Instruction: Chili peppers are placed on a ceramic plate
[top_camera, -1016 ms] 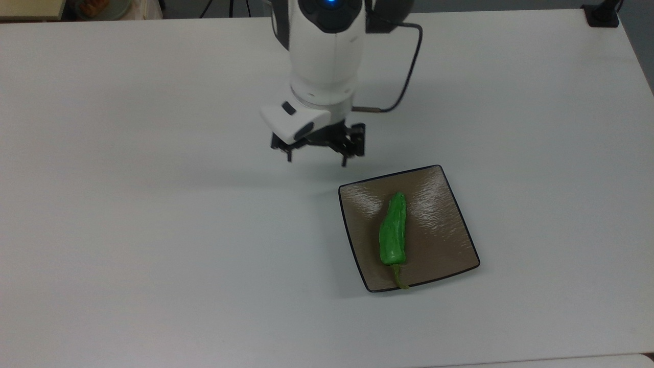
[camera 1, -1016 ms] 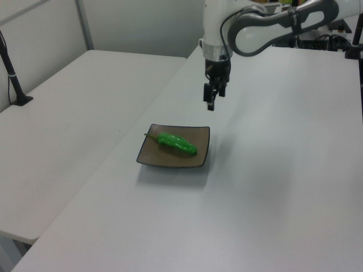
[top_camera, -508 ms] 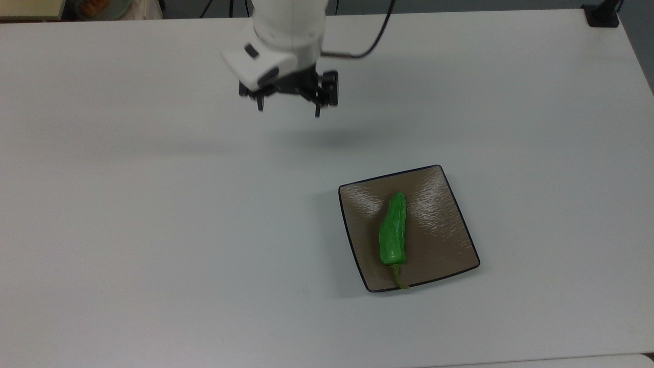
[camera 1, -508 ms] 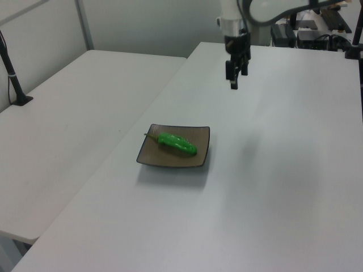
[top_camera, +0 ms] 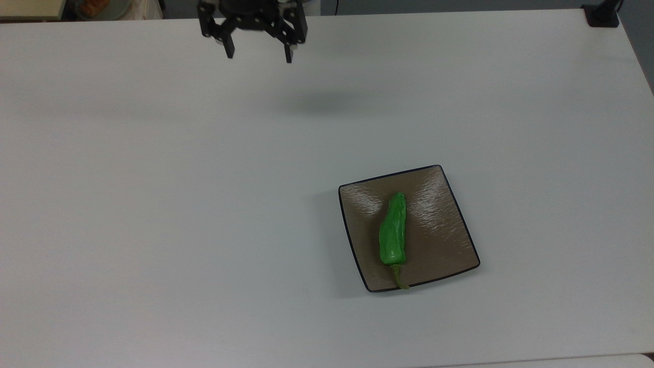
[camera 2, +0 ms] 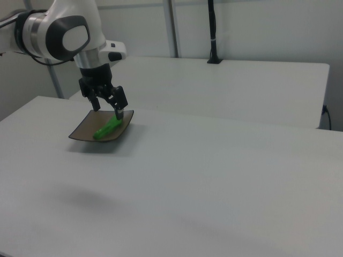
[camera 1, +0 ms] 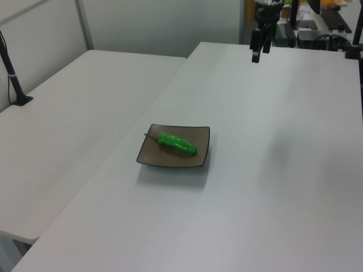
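The bright green chili pepper (top_camera: 393, 236) lies lengthwise on the square brown ceramic plate (top_camera: 439, 240), its olive stem reaching the near rim. It also shows on the plate (camera 1: 198, 153) as the green pepper (camera 1: 177, 143) in the left view, and on the plate (camera 2: 83, 131) as the pepper (camera 2: 107, 129) in the right view. My gripper (top_camera: 257, 54) hangs open and empty high over the table's far edge, well away from the plate. It appears too in the left view, gripper (camera 1: 258, 54), and in the right view, gripper (camera 2: 109, 111).
The white table (top_camera: 153, 204) spreads wide around the plate. A second white table (camera 1: 74, 113) stands beside it, with a black post clamp (camera 1: 14, 85) on it. A black clamp (top_camera: 602, 13) sits at the top view's far right corner.
The arm has pulled up and away from the plate toward the table's far edge, moving to the top view's upper left. Pepper and plate have not moved. The fingers stay open.
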